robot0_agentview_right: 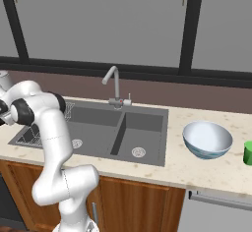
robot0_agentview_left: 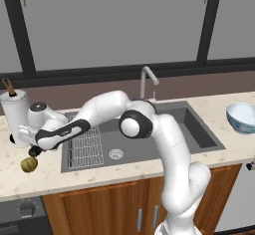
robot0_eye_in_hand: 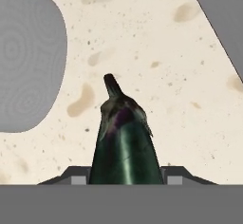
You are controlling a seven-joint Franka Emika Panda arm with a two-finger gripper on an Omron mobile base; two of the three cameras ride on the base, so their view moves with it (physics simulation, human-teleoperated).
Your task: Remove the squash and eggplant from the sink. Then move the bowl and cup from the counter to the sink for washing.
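My gripper (robot0_eye_in_hand: 126, 177) is shut on the eggplant (robot0_eye_in_hand: 124, 142), a near-black vegetable whose stem end points away from the hand. It hangs just above the beige counter (robot0_eye_in_hand: 156, 52). In the left base view the gripper (robot0_agentview_left: 34, 151) hovers over the counter (robot0_agentview_left: 15, 179) left of the sink (robot0_agentview_left: 199, 129), right above the yellow-brown squash (robot0_agentview_left: 29, 164), which lies on the counter. The bowl (robot0_agentview_left: 242, 117) stands on the counter right of the sink. The right base view shows the bowl (robot0_agentview_right: 207, 139) with the green cup (robot0_agentview_right: 248, 153) at the far right edge.
A white paper towel roll stands on the counter just behind the gripper. A wire rack (robot0_agentview_left: 85, 147) lies in the sink's left basin, and the steel faucet (robot0_agentview_left: 146, 81) rises behind it. The counter's front edge runs close below the squash.
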